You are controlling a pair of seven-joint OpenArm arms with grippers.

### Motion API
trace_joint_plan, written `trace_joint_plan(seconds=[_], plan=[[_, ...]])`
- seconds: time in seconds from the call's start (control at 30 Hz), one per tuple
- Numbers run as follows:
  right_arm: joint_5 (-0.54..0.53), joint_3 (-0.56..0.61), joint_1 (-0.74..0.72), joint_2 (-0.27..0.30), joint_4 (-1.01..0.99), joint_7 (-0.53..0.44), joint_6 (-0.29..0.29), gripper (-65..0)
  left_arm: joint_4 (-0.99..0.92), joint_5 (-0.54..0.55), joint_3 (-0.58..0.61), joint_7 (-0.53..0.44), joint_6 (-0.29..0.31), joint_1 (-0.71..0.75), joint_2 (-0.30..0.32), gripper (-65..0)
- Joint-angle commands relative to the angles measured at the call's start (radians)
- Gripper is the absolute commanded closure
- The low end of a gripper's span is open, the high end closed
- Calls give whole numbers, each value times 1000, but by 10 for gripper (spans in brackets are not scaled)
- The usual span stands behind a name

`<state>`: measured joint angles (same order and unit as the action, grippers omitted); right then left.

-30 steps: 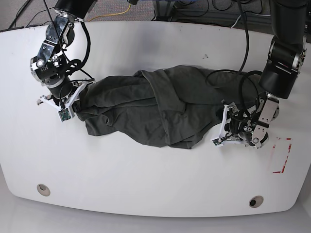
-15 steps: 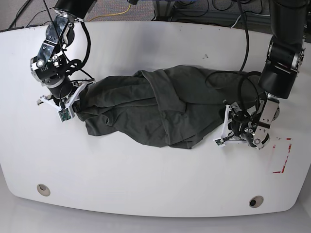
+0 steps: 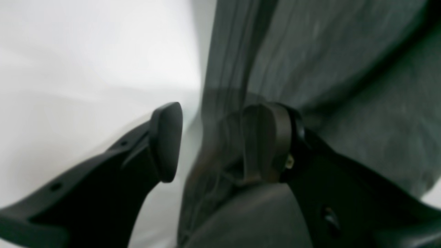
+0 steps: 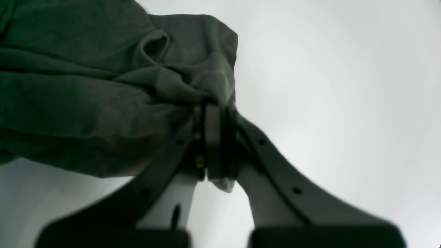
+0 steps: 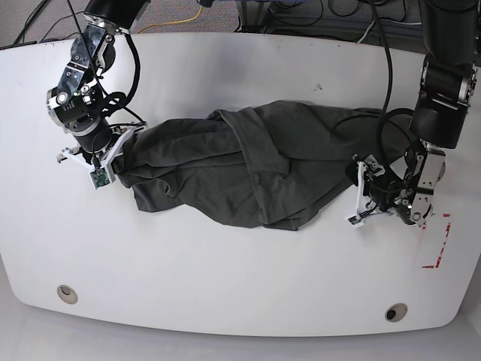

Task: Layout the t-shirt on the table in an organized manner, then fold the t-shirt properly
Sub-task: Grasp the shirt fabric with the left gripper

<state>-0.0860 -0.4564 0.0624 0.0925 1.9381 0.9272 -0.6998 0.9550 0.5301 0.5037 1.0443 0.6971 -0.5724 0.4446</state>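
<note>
- Right wrist view: right gripper (image 4: 217, 144) is clamped tight on a bunched edge of the shirt (image 4: 103, 89).
- Left gripper (image 3: 220, 137) stands apart: one pad bare over the table (image 3: 86, 62), the other against a fold; nothing pinched.
- Shirt lies crumpled mid-table, strung between the arms (image 5: 248, 165).
- Judgement: seat a hem fully between the left pads before closing, then draw both ends apart low and evenly; uneven pull would twist it.

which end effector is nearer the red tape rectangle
Left. The left end effector sits at the t-shirt's end just beside the red tape rectangle; the right end effector grips the t-shirt's far end across the table.
</note>
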Motion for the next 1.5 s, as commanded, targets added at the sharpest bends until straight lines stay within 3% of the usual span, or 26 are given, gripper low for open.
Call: trace_joint_plan(seconds=[0.0, 0.2, 0.77, 1.1, 1.47], plan=[[-14, 0, -14, 10, 21, -21, 2, 0, 9, 46, -49, -2, 1, -27, 26, -321], [-14, 0, -14, 10, 21, -21, 2, 0, 6, 101, -67, -2, 1, -27, 33, -322], [-14, 0, -14, 11, 21, -21, 2, 0, 2, 107, -66, -2, 1, -21, 26, -324], [-14, 0, -14, 10, 21, -21, 2, 0, -32, 230, -63, 54, 1, -19, 24, -325], [-14, 0, -14, 10, 21, -21, 2, 0, -32, 232, -61, 55, 1, -18, 13, -321]])
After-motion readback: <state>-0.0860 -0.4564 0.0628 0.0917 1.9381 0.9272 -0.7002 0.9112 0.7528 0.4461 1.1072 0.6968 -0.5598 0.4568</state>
